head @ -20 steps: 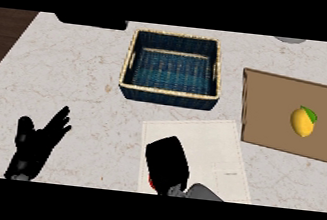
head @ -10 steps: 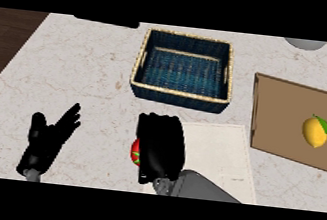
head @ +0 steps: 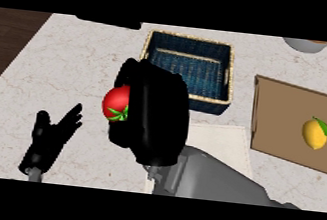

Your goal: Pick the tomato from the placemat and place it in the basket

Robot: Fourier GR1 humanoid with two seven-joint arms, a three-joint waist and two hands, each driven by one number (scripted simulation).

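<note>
One marbled, pale counter (head: 74, 67). One brown flat rectangular board (head: 288, 122) at its right edge, carrying one yellow lemon (head: 315, 134). One square woven blue basket (head: 189, 70) near the far edge. One white placemat (head: 219, 140) by the near edge. Right hand (head: 151, 116) curled round one glossy red tomato (head: 117, 103), raised short of the basket's near left corner. Left hand (head: 51, 138) relaxed, fingers straight, near-left.

Surfaces you see from the head view

Your counter (head: 75, 57) looks like pale, veined polished stone; the basket (head: 189, 69) is woven blue wicker with a tan rim. The tomato (head: 116, 103) is glossy and smooth, the lemon (head: 314, 134) matt, its board (head: 284, 122) flat brown like cardboard. The right hand (head: 155, 113) is matt black.
</note>
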